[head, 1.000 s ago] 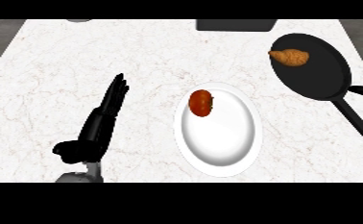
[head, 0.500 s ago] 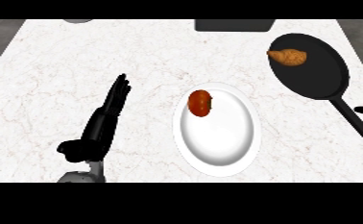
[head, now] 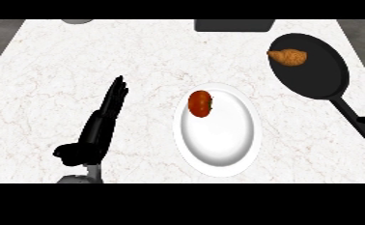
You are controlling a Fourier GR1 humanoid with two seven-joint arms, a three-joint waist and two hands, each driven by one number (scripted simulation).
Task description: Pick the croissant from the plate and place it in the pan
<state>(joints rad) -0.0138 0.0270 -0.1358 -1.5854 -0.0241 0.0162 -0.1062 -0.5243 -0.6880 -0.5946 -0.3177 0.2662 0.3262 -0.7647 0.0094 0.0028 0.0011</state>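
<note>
We see the croissant [head: 288,56] lying inside the black pan [head: 317,77] at the far right of the white marble counter [head: 143,50]. It is golden brown and sits in the far left part of the pan, close to the rim. The pan's handle [head: 349,115] runs from the pan's near side toward the near right and leaves the view at the right edge.

In the middle of the counter, a little toward the near side, we find the white plate [head: 221,147]. On its far left part rests a rounded reddish-brown item [head: 200,103]; we cannot tell what food it is. Plate and pan lie apart, with a strip of marble between them.

The left hand [head: 96,132] shows at the near left, well to the left of the plate. Its fingers [head: 115,93] are stretched out straight and held together, pointing toward the far side and slightly right, while the thumb [head: 68,152] sticks out to the left near the wrist. The hand holds nothing. A bit of grey forearm [head: 78,178] shows at the near edge.

Along the far edge we make out a dark rectangular block [head: 234,24] right of centre and a grey rounded thing [head: 77,21] at the far left, both cut by the edge of the view
</note>
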